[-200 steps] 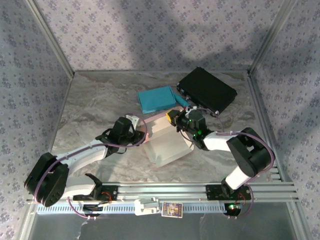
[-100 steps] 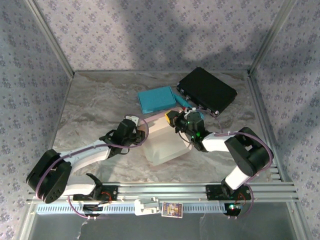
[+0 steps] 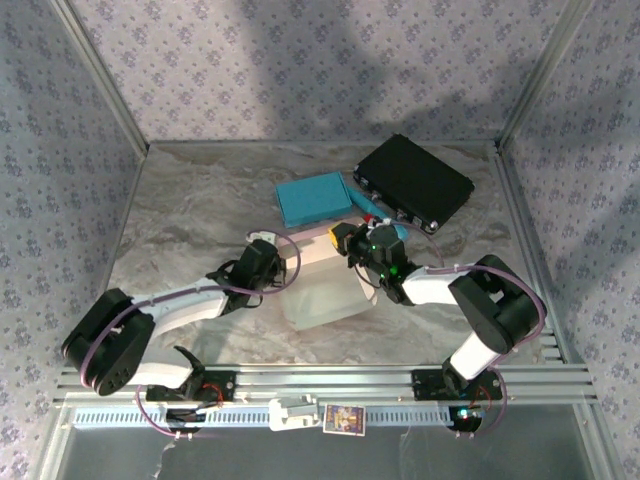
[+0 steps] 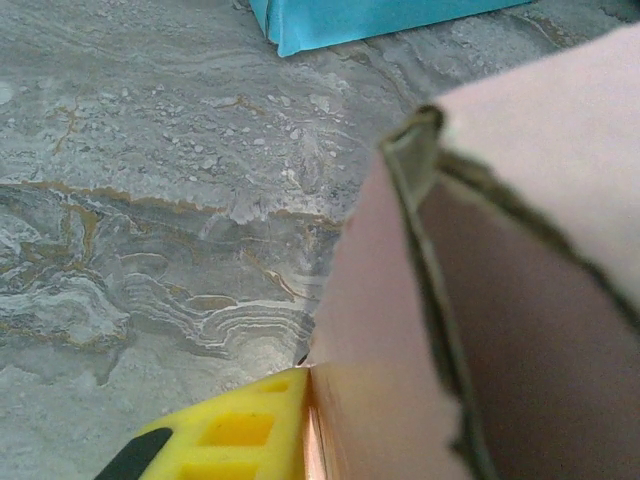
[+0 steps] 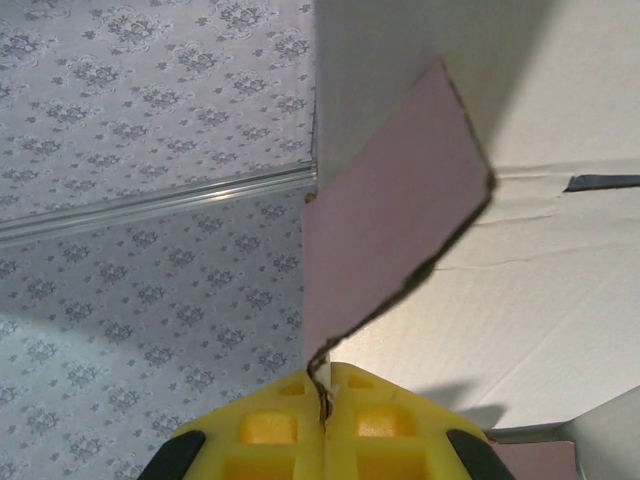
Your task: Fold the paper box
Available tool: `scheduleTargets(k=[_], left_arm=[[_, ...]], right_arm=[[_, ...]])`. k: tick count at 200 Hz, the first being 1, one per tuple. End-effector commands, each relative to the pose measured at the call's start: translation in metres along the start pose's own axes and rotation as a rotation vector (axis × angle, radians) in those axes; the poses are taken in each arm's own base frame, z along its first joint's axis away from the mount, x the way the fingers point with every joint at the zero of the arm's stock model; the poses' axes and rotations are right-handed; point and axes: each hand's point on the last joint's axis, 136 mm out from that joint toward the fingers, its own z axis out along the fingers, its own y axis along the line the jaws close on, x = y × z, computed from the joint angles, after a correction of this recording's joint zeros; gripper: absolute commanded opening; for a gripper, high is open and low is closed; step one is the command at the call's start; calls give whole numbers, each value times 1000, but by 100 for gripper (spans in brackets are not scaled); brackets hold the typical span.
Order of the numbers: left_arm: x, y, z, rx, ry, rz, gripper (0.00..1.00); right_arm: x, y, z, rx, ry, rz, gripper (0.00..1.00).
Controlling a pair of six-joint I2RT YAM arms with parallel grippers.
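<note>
1. The paper box (image 3: 325, 290) is seen at the middle of the table (image 3: 200, 210), between the two arms.
2. Its pink flap (image 5: 385, 220) is pinched at the edge by the right gripper (image 5: 322, 385), whose yellow fingers are pressed together.
3. One yellow finger (image 4: 235, 430) of the left gripper (image 3: 280, 262) is laid against the box's left wall; whether that gripper is closed cannot be told.
4. A teal box (image 3: 313, 197) and a black case (image 3: 413, 181) are placed farther back.

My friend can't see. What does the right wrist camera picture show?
The right gripper, yellow and shut, pinches the thin edge of a pink cardboard flap. White cardboard sits behind it on the right, flowery wallpaper on the left.
</note>
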Motion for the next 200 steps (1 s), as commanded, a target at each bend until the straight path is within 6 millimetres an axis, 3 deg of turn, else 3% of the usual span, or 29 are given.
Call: scheduleTargets(k=[1, 78, 101, 108, 156, 189, 200], left_arm=[[-10, -2, 0, -36, -26, -16, 17], [-5, 4, 5, -152, -35, -17, 13], [-7, 7, 6, -175, -39, -25, 5], [-7, 8, 5, -188, -40, -29, 0], [-17, 15, -9, -320, -32, -53, 0], [-19, 20, -18, -377, 2, -23, 0], [-21, 21, -21, -371, 12, -34, 0]], right_arm=[[1, -14, 0, 67, -9, 11, 0], [9, -19, 3, 39, 13, -15, 0], [9, -17, 3, 41, 11, -16, 0], [9, -16, 3, 42, 12, -16, 0], [11, -13, 4, 84, 32, -26, 0], [4, -5, -8, 191, 44, -74, 46], [-2, 6, -17, 211, 37, -111, 55]])
